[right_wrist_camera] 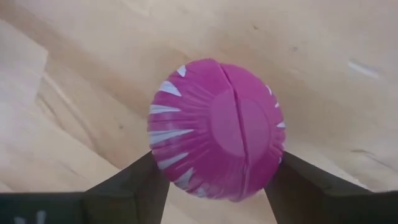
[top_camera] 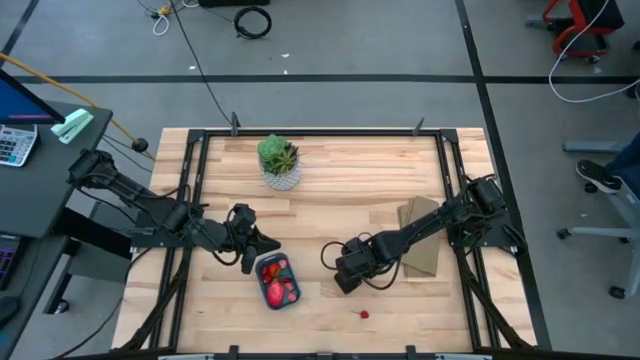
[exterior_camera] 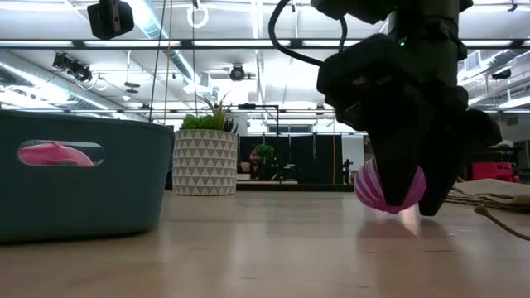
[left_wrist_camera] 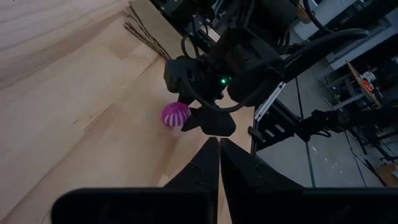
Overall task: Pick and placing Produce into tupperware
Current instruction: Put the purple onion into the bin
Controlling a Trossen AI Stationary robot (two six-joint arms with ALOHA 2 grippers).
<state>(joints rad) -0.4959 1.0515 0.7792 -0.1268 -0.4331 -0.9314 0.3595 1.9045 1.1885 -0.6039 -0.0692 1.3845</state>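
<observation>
Here the purple ball [right_wrist_camera: 216,129] sits between the right gripper's [right_wrist_camera: 217,180] parted jaws; left gripper [left_wrist_camera: 219,149] closed.

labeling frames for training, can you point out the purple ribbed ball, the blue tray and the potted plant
purple ribbed ball [right_wrist_camera: 214,127]: right wrist view, middle of its ribbed face.
blue tray [exterior_camera: 83,199]: low view, bare side wall below the handle slot.
potted plant [top_camera: 281,178]: high view, white pot under the leaves.
</observation>
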